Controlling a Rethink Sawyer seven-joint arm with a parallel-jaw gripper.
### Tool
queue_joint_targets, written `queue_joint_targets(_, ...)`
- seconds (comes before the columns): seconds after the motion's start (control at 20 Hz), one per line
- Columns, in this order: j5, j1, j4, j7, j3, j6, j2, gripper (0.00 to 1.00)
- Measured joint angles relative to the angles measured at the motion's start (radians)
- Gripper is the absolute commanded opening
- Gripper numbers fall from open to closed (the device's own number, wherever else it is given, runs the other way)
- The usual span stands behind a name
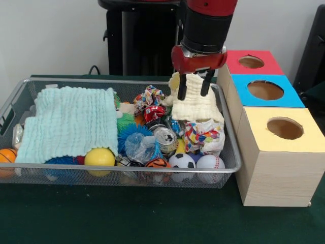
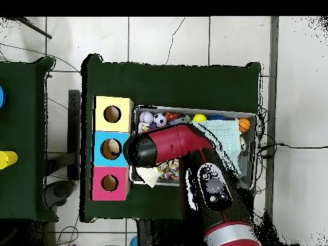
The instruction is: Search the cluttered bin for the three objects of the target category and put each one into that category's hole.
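Note:
The cluttered bin (image 1: 127,168) is a silver wire-mesh basket on the green table; it also shows in the overhead view (image 2: 251,116). My gripper (image 1: 194,85) hangs over the bin's right end. Its black fingers (image 1: 181,87) are open over the top of a pale yellow cloth (image 1: 197,105). The cloth lies on the clutter. In the overhead view the arm hides the gripper, and a corner of the cloth (image 2: 148,177) shows beside it. Three wooden boxes with holes stand to the right: red top (image 1: 264,65), blue top (image 1: 284,96), yellow top (image 1: 304,140).
A light blue cloth (image 1: 71,124) covers the bin's left half. Round it lie a yellow ball (image 1: 99,157), an orange ball (image 1: 7,155), a blue spiky ball (image 1: 133,134), a can (image 1: 165,137), a soccer ball (image 1: 182,161), a baseball (image 1: 209,162) and a patterned cloth (image 1: 203,134).

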Motion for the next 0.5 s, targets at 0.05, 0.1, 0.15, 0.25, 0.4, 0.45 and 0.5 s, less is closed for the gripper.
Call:
queue_joint_targets(0.05,0.0,0.0,-0.001,0.0,0.0,-0.041,-0.001,1.0)
queue_joint_targets(0.1,0.0,0.0,-0.002,0.0,-0.001,-0.066,-0.001,1.0)
queue_joint_targets(0.15,0.0,0.0,-0.003,0.0,-0.002,-0.092,-0.001,1.0)
queue_joint_targets(0.25,0.0,0.0,-0.005,0.0,-0.003,-0.132,-0.001,1.0)
queue_joint_targets(0.4,0.0,0.002,-0.012,0.0,-0.012,-0.19,-0.001,1.0)
queue_joint_targets(0.45,0.0,0.006,-0.02,0.0,-0.024,-0.224,0.001,1.0)
queue_joint_targets(0.5,0.0,0.009,-0.023,0.0,-0.029,-0.232,0.002,1.0)
